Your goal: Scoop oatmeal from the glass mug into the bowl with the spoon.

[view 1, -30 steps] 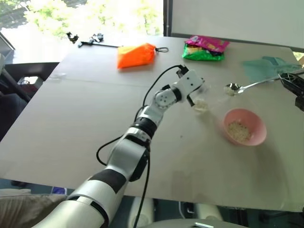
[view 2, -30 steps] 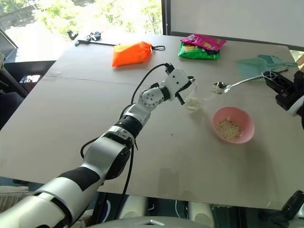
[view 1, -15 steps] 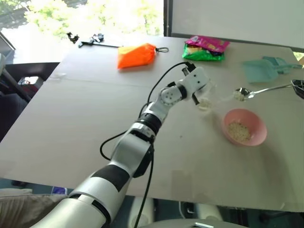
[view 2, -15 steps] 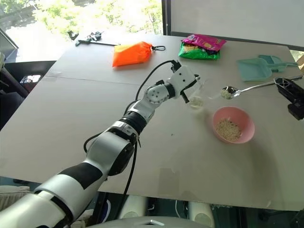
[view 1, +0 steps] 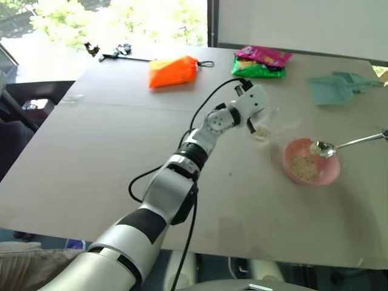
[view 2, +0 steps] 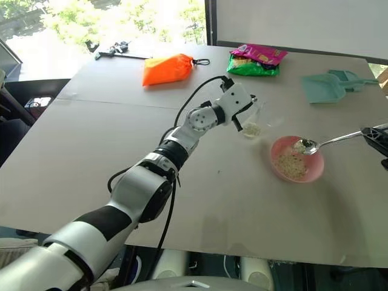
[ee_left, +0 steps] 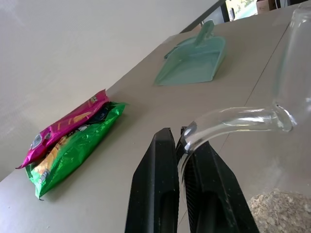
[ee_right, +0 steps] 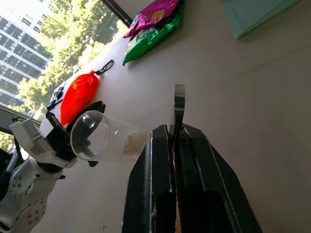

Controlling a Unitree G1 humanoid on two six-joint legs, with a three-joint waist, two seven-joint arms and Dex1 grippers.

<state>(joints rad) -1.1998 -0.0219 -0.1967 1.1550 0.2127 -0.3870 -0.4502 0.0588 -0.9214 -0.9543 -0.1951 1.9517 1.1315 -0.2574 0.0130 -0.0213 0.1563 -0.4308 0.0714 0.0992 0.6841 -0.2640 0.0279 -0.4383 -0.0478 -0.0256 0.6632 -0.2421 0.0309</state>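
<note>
Spoon [view 2: 315,144] over bowl [view 2: 296,159] rim, glass mug [view 2: 251,121] beside.

test room: bare table [view 1: 91,139], window [view 1: 121,21]

On the table [view 1: 91,151], the bowl [view 1: 311,162] lies toward 3 o'clock from the middle, with the glass mug [view 1: 265,125] just beside it at its 10 o'clock. The spoon [view 1: 324,148] hangs over the bowl, handle running out to 3 o'clock. The dustpan [view 1: 336,88] lies at 2 o'clock, the snack bags [view 1: 262,62] at 12, and the pouch [view 1: 173,71] at 11.
</note>
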